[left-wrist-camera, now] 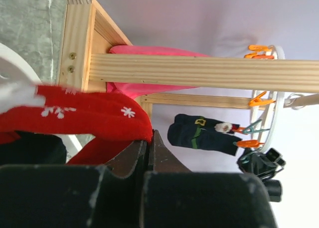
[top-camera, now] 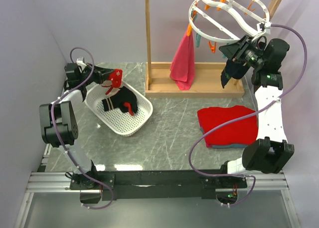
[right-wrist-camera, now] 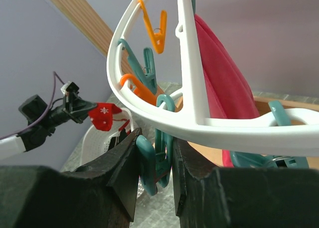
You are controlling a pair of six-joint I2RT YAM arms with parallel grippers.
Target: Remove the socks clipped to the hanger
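Teal clip [right-wrist-camera: 149, 165] is clamped by my right gripper [right-wrist-camera: 155, 154]; the dark sock [top-camera: 232, 73] hangs directly below. Risk: an off-centre squeeze could tilt the hanger [right-wrist-camera: 199, 123] and slip off. My left gripper [left-wrist-camera: 149, 149] is pinched on a red sock [left-wrist-camera: 89, 115].

Hanger [right-wrist-camera: 189, 63] white, orange clip [right-wrist-camera: 157, 31], teal clip [right-wrist-camera: 158, 163]. Socks: red sock [left-wrist-camera: 89, 115] with white snowflakes, hanging sock [left-wrist-camera: 202, 133] navy with green band and yellow buckle, basket socks [top-camera: 119, 101] black with red trim. Basket [top-camera: 139, 119] white, towel [top-camera: 183, 63] pink, folded cloth [top-camera: 229, 124] red, table [top-camera: 174, 113] grey marble.
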